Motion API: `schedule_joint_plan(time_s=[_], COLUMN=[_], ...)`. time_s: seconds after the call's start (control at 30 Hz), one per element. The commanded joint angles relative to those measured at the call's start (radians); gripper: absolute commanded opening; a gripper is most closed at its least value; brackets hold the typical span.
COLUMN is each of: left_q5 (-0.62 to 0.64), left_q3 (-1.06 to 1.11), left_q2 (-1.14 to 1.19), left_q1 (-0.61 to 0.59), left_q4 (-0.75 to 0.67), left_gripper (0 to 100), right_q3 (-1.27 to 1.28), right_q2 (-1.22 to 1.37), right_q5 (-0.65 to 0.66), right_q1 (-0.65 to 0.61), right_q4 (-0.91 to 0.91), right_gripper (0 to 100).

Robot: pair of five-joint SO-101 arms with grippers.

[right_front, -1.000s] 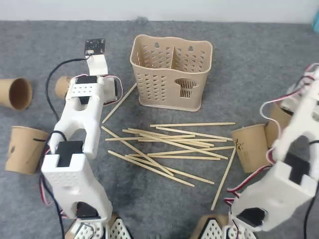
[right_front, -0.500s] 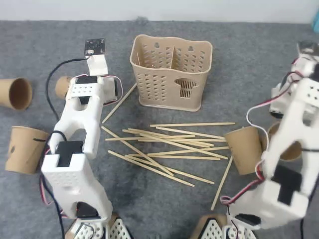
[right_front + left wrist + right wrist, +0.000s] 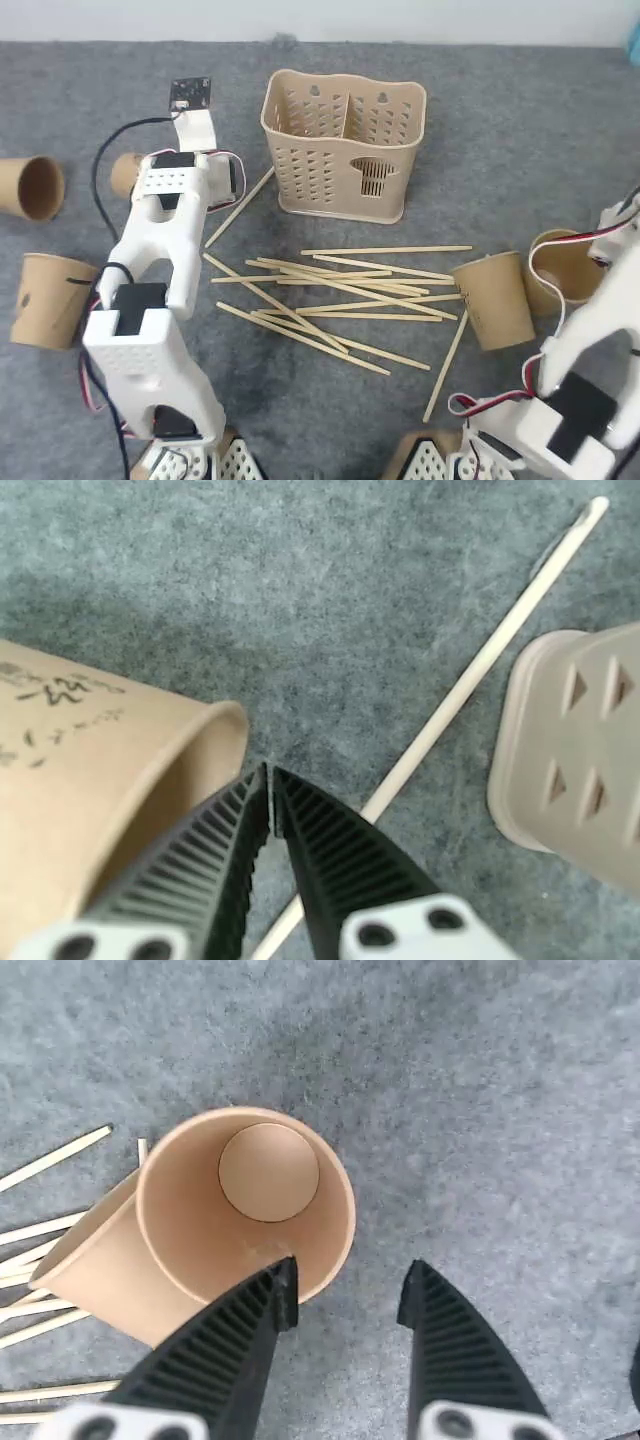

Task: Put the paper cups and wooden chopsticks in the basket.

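The beige slotted basket (image 3: pixel 345 140) stands at the back centre, with its corner (image 3: pixel 585 750) also in the left wrist view. Several wooden chopsticks (image 3: pixel 340 290) lie scattered in front of it, and one chopstick (image 3: pixel 480 670) leans toward its left side. My left gripper (image 3: pixel 270 775) is shut with nothing in it, beside the rim of a paper cup (image 3: pixel 100 770) lying on its side. My right gripper (image 3: pixel 350 1285) is open just above the rim of an upright paper cup (image 3: pixel 245 1200). A second cup (image 3: pixel 95 1265) touches that one. The same two cups (image 3: pixel 495 298) (image 3: pixel 565 265) sit at the right.
Two more paper cups (image 3: pixel 30 187) (image 3: pixel 50 300) lie on their sides at the left edge of the grey carpet (image 3: pixel 500 120). The left arm (image 3: pixel 160 260) stretches over the left side. The right arm's base (image 3: pixel 560 420) is at the near right corner.
The right arm has swung back from over the two right cups toward the right edge, uncovering the farther cup. The nearer cup has shifted slightly left. The left arm has not moved.
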Motion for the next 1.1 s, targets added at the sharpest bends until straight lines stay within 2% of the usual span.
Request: schedule_joint_plan(time_s=[0.0,0.4,0.47,0.53,0.87,1.07], left_q5=[-0.008,-0.008,-0.008,-0.008,-0.008,-0.009], left_q3=[-0.024,-0.024,-0.024,-0.024,-0.024,-0.024], left_q2=[-0.018,-0.018,-0.018,-0.018,-0.018,-0.018], left_q1=[-0.005,-0.005,-0.005,-0.005,-0.005,-0.005], left_q4=[-0.012,-0.012,-0.012,-0.012,-0.012,-0.012], left_gripper=[1,1,1,1,1,1], right_q3=[0.029,0.052,0.052,0.035,-0.181,-0.476], right_q2=[0.018,0.306,0.308,0.297,0.196,0.162], right_q5=[0.009,0.006,0.017,0.017,0.008,-0.002], right_q1=[0.01,0.012,0.008,0.004,0.004,-0.045], right_q4=[-0.067,-0.199,-0.214,-0.219,-0.036,0.116], right_gripper=[13.9,12.8,9.4,1.3,0.8,0.8])
